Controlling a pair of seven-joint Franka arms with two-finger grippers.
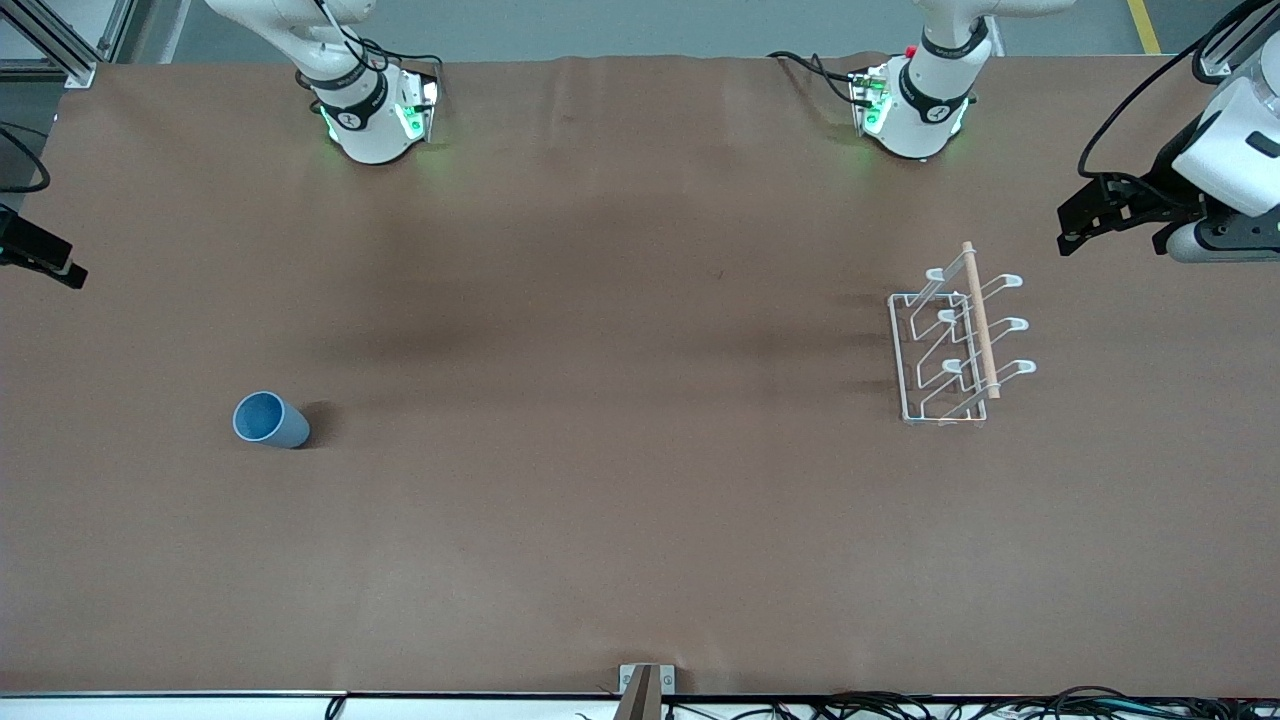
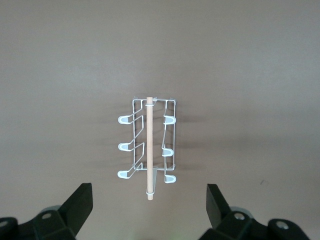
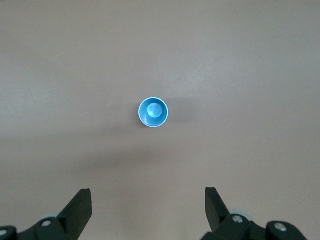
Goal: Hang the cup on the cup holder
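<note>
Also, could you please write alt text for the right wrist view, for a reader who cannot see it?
Seen from straight above, a light-blue cup stands upright, mouth up, alone on the brown table. The right gripper hangs high above the table with its black fingers wide open, touching nothing.

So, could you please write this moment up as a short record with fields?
cup: upright, mouth up, on the table toward the right arm's end
cup holder: toward the left arm's end, all prongs bare
left gripper: open, high over the cup holder
right gripper: open, high over the cup
task state: cup not yet grasped
</note>
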